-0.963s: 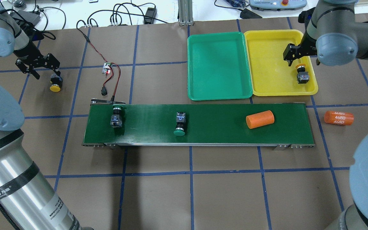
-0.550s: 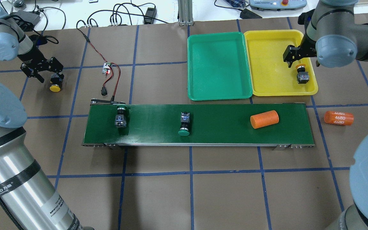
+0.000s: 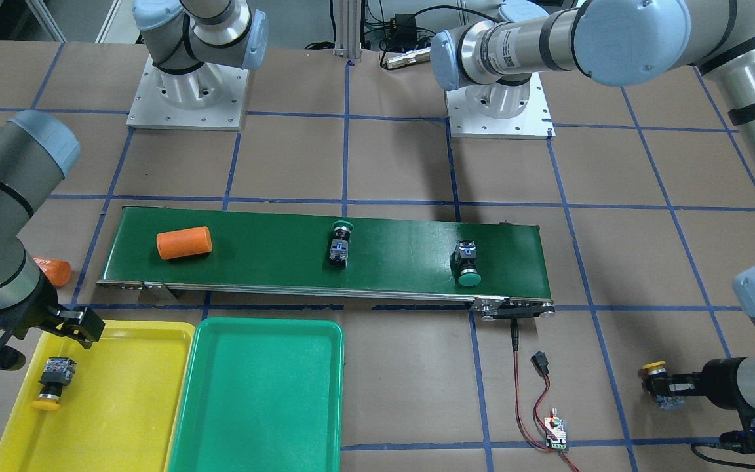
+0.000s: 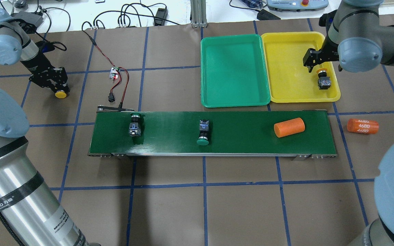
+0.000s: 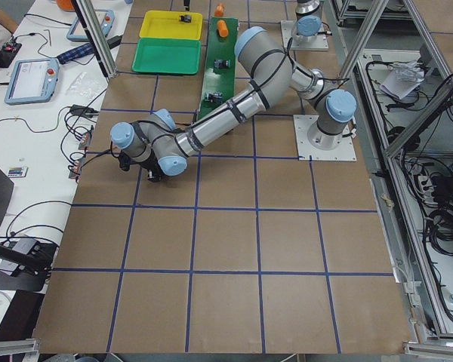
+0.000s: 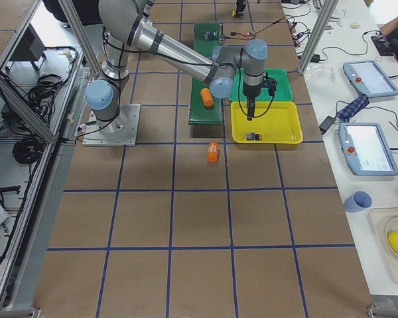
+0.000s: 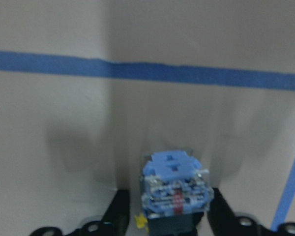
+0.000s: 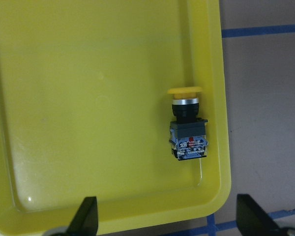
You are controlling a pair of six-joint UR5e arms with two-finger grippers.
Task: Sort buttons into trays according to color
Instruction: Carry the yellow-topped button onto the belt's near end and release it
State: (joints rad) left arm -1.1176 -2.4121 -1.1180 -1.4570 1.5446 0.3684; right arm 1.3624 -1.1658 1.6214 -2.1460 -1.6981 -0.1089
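Observation:
One yellow button lies on the brown table at the far left. My left gripper is low over it and open, and in the left wrist view its fingers stand on either side of the button's body. A second yellow button lies on its side in the yellow tray. My right gripper hangs open above it, holding nothing. Two green buttons lie on the dark-green belt. The green tray holds nothing.
An orange cylinder lies on the belt's right part. Another one marked 4680 lies on the table beyond the belt's right end. A small circuit board with red and black wires sits behind the belt's left end.
My left gripper has moved right and down until its fingers straddle the yellow button. The two green buttons and the orange cylinder have shifted right along the belt. The right gripper has stayed put.

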